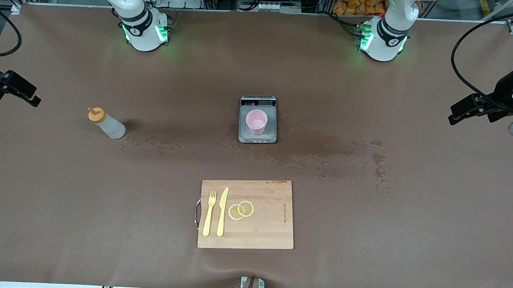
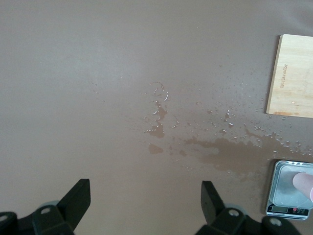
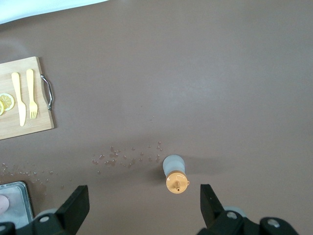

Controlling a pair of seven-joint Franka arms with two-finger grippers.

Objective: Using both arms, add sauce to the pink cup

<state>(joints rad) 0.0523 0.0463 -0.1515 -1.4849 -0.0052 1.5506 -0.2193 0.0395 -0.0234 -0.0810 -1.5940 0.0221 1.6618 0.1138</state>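
Observation:
The sauce bottle (image 1: 107,124), whitish with an orange nozzle cap, stands upright on the table toward the right arm's end. The pink cup (image 1: 257,121) stands on a small scale (image 1: 271,135) mid-table. My right gripper (image 3: 143,201) hangs open and empty high over the table, and the bottle (image 3: 175,174) lies below and ahead of its fingers. My left gripper (image 2: 145,198) is also open and empty, high over bare table toward the left arm's end. The cup (image 2: 304,183) on the scale (image 2: 283,188) is off to its side. Both hands show at the front view's side edges.
A wooden cutting board (image 1: 260,232) with a steel handle lies nearer to the front camera than the scale. It carries a yellow fork (image 1: 209,212), a knife (image 1: 222,211) and two lemon slices (image 1: 241,210). Wet stains and droplets (image 1: 326,147) spread from the scale toward the left arm's end.

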